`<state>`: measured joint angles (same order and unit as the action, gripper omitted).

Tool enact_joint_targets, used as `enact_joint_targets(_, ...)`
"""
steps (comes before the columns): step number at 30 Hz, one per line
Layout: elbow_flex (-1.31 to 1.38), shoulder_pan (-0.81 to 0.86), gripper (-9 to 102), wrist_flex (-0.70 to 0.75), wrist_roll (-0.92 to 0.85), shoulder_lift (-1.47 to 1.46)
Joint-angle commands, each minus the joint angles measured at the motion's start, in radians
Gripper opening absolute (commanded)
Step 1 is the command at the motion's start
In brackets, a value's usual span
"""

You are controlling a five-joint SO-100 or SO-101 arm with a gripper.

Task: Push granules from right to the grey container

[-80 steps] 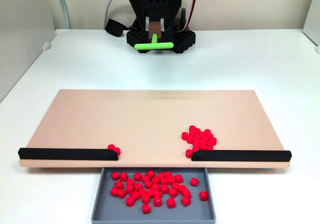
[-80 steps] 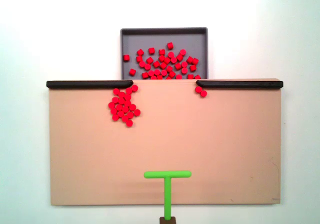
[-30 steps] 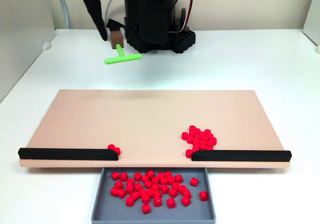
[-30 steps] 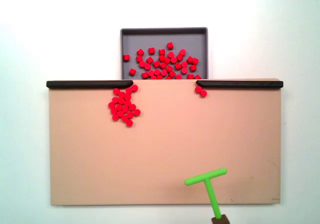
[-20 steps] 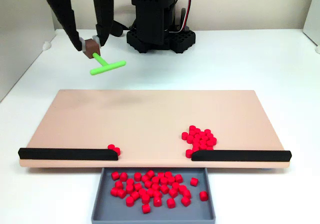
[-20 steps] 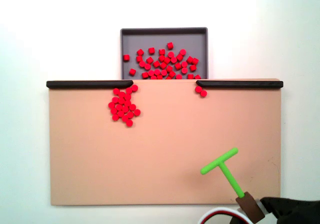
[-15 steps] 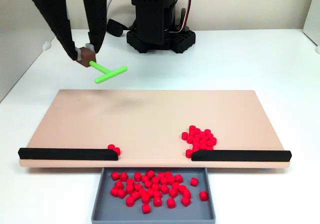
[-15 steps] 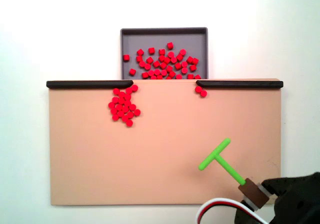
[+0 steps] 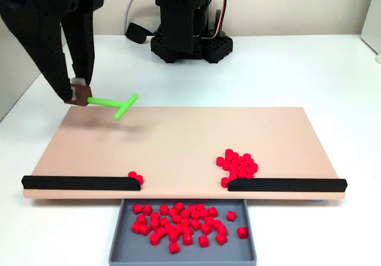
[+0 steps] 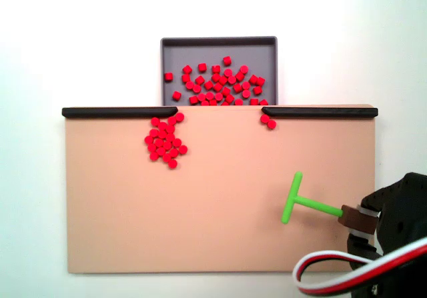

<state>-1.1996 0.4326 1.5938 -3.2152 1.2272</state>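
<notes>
Swung over the board, pincer (image 9: 76, 91) holds stick; bright-red granules (image 9: 237, 164) clustered.

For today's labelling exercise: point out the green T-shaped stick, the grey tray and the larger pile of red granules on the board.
green T-shaped stick (image 9: 111, 103): a fixed view, on its stem.
grey tray (image 10: 218, 41): a fixed view, on its far wall.
larger pile of red granules (image 9: 238, 165): a fixed view, pile's middle.

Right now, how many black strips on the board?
2. One black strip lies along the tan board's near edge at left in a fixed view, the other at right, with a gap between them above the grey container.
</notes>
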Motion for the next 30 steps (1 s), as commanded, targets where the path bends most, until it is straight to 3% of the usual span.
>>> enact_joint_targets(1,0.072,0.003,0,-0.002,-0.241,-0.014)
enact_joint_targets(14,0.232,0.003,0,-0.003,-0.433,-0.153)
enact_joint_targets(30,0.348,-0.021,0,-0.003,-0.433,-0.279)
